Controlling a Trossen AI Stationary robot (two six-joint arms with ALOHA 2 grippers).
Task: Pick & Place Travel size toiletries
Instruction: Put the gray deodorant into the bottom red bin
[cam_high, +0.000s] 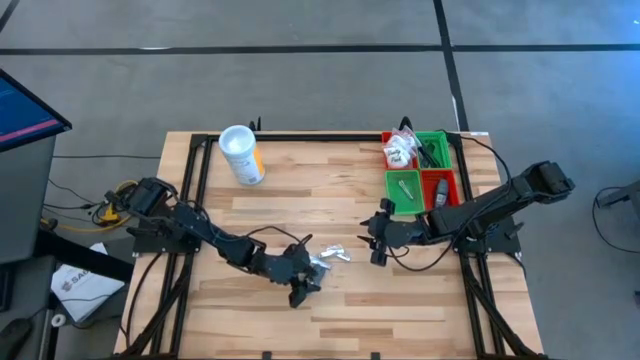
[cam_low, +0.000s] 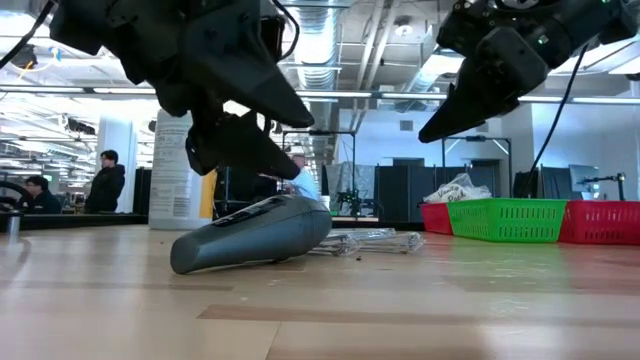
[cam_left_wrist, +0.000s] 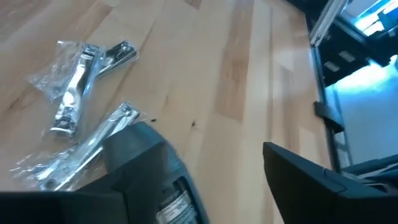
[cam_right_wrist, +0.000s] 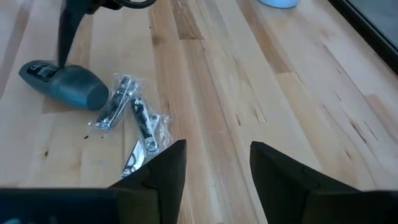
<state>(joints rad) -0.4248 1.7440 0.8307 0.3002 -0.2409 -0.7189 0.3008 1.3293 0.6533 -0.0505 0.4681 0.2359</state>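
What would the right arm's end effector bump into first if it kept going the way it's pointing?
Probably the wrapped nail clippers lying just ahead of the right end effector; the grey tube lies beyond them. Depth is hard to judge, so it may meet bare table first.

Grey tube (cam_right_wrist: 65, 85); silver clear-wrapped packets (cam_right_wrist: 127, 115); red, green bins (cam_high: 425, 170).

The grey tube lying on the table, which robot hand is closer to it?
Left. The left gripper hangs right over the grey tube, with open fingers. The right gripper is farther off, past the wrapped nail clippers, near the bins.
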